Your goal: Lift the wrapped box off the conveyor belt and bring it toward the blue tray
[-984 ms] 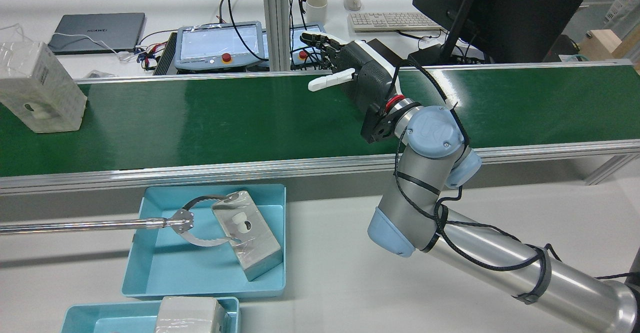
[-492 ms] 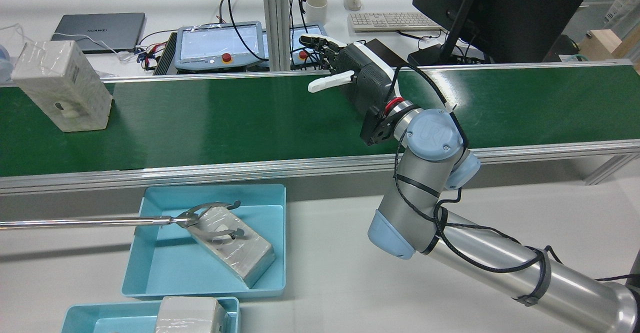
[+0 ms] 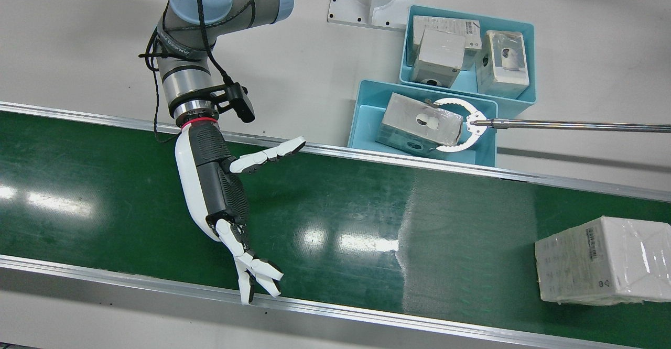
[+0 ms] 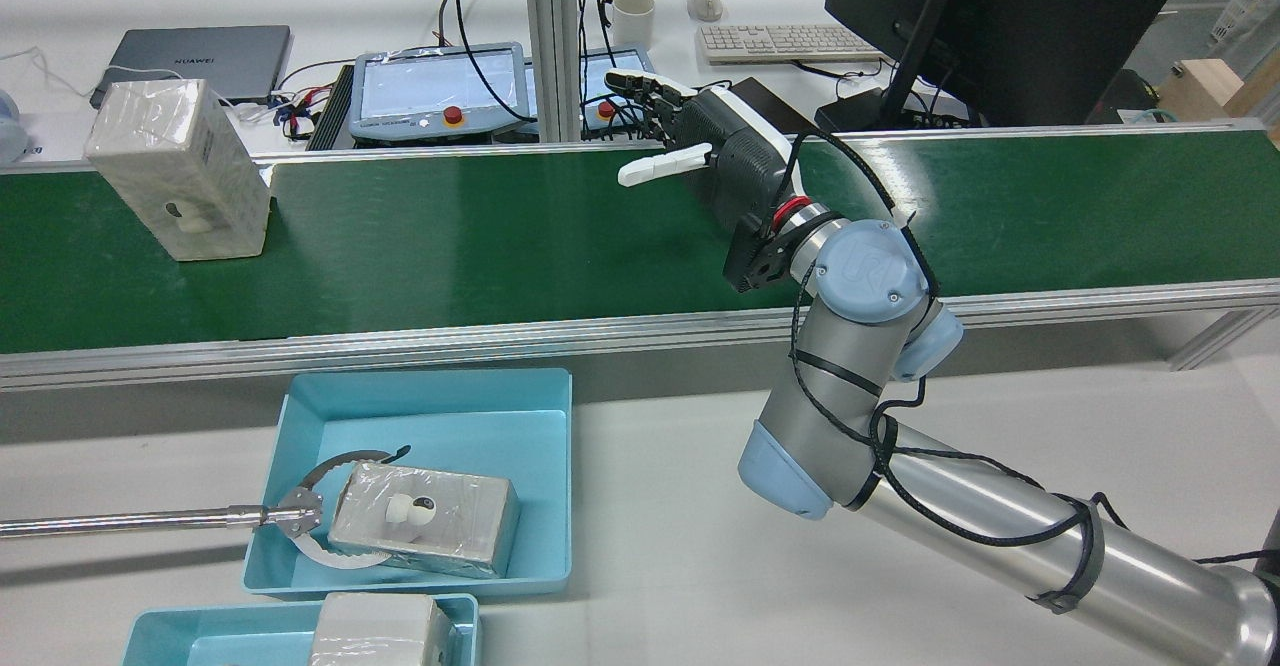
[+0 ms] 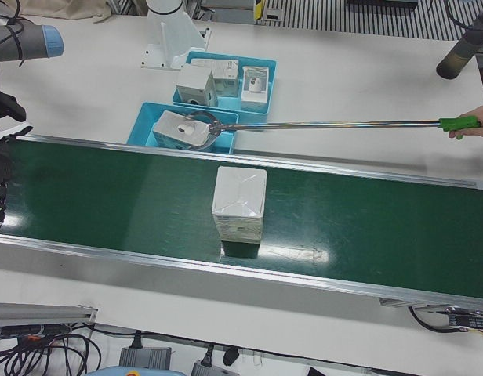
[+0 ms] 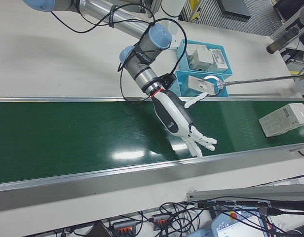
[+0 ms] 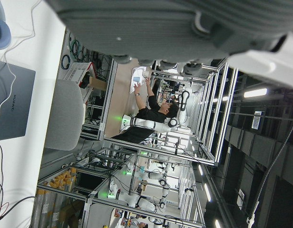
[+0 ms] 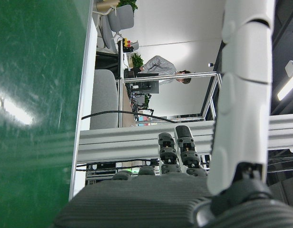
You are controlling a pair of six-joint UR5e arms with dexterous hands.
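Observation:
The wrapped box [image 4: 180, 171], white in clear film, stands upright on the green conveyor belt [image 4: 500, 236], far to the left of my right hand in the rear view. It also shows in the front view [image 3: 603, 260], the left-front view [image 5: 240, 202] and the right-front view [image 6: 284, 120]. My right hand [image 4: 700, 146] is open and empty, fingers spread above mid-belt [image 3: 220, 197] [image 6: 179, 118]. The blue tray [image 4: 440, 426] sits beside the belt's near rail. Of my left hand, only the palm [image 7: 161, 23] shows.
A long reacher tool [image 4: 300, 521] on a metal pole clamps another wrapped box [image 4: 425, 518] lying inside the blue tray [image 3: 367, 123]. A second blue tray [image 3: 524, 61] behind it holds three boxes. Pendants, a laptop and a monitor stand beyond the belt.
The wrapped box has ridden along the belt toward my right hand. The reacher tool has turned the box in the tray. My right hand has barely moved.

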